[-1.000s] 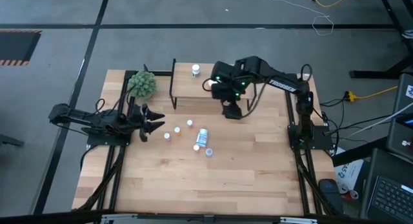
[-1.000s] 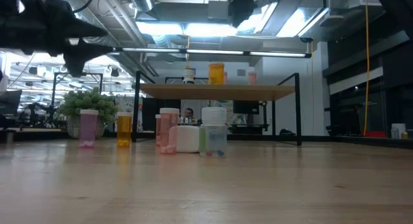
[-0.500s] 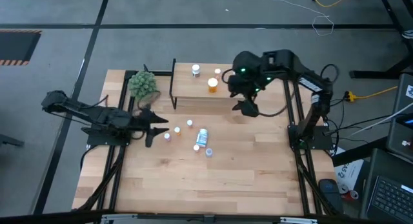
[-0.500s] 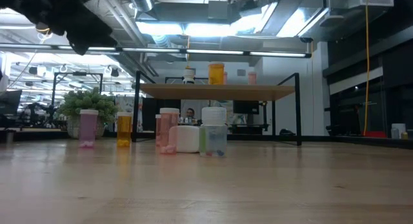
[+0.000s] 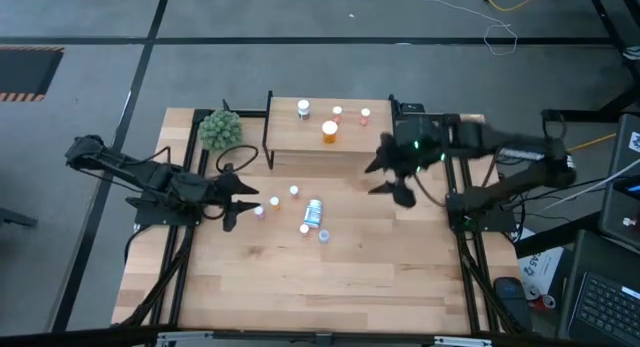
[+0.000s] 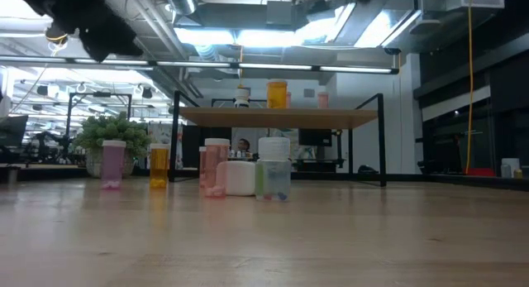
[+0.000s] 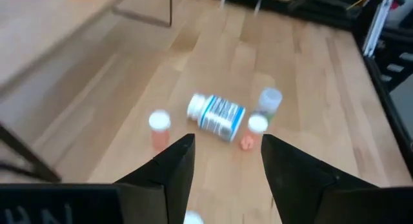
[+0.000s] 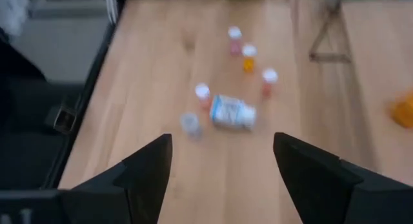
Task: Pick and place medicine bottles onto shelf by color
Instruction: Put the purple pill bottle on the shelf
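Note:
The shelf (image 5: 300, 147) stands at the table's far side and carries an orange bottle (image 5: 329, 132), a white-capped bottle (image 5: 303, 109) and two tiny ones (image 5: 337, 113). Several small medicine bottles stand upright on the table near its middle (image 5: 293, 190), around a larger white bottle with a blue label lying on its side (image 5: 313, 213). My left gripper (image 5: 245, 201) hovers open just left of this group, which shows ahead of it in the left wrist view (image 7: 222, 159). My right gripper (image 5: 387, 182) hangs open right of the shelf's front edge, above the table, holding nothing (image 8: 222, 166).
A green spiky plant ball (image 5: 221, 130) sits beside the shelf's left end. The shelf's black frame legs (image 6: 176, 138) stand on the table behind the bottles. Bare tabletop (image 5: 330, 287) stretches across the near half.
My right gripper has drawn back from over the shelf toward the table's right edge, uncovering the orange bottle and the tiny bottles standing there. My left gripper has tipped up from pointing steeply down toward more level.

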`<state>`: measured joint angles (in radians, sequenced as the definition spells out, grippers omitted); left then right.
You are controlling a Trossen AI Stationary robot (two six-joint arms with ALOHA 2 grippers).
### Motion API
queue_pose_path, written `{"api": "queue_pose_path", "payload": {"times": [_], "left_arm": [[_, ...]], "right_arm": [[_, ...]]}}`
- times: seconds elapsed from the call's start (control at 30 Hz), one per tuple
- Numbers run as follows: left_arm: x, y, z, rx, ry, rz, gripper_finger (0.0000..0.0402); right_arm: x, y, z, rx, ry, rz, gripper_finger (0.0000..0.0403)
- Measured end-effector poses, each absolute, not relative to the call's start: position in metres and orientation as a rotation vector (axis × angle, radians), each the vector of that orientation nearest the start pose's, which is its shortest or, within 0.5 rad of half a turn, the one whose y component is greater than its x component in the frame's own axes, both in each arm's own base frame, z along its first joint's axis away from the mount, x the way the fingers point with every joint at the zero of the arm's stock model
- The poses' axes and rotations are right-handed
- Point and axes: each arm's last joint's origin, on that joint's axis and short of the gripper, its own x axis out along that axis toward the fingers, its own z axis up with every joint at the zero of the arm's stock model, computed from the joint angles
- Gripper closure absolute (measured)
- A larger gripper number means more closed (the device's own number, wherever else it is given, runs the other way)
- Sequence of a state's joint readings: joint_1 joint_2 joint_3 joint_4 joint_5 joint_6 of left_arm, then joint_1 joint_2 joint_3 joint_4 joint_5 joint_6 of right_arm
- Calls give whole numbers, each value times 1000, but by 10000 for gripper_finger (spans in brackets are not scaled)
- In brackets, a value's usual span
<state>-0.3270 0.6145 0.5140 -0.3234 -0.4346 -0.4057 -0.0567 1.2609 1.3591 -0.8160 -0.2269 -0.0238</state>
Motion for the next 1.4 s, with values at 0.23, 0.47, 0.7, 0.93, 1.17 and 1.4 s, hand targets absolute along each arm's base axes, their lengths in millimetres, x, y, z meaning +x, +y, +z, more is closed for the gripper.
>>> {"api": "queue_pose_path", "payload": {"times": [0.23,0.47,0.7,0.93,1.17,1.4], "left_arm": [[127,-34,236,-350,544,216,228],[133,-41,225,-299,631,213,228],[148,-49,208,-235,751,237,228],[159,-52,194,-178,808,298,228],[165,-54,187,-155,832,323,227],[169,-55,184,-150,822,335,227]], "right_arm": [[239,2,269,245,537,152,130],[229,4,216,343,431,115,130],[226,4,209,343,409,119,130],[227,4,210,340,402,123,130],[227,4,211,339,403,123,130],[227,4,210,333,403,124,130]]}}
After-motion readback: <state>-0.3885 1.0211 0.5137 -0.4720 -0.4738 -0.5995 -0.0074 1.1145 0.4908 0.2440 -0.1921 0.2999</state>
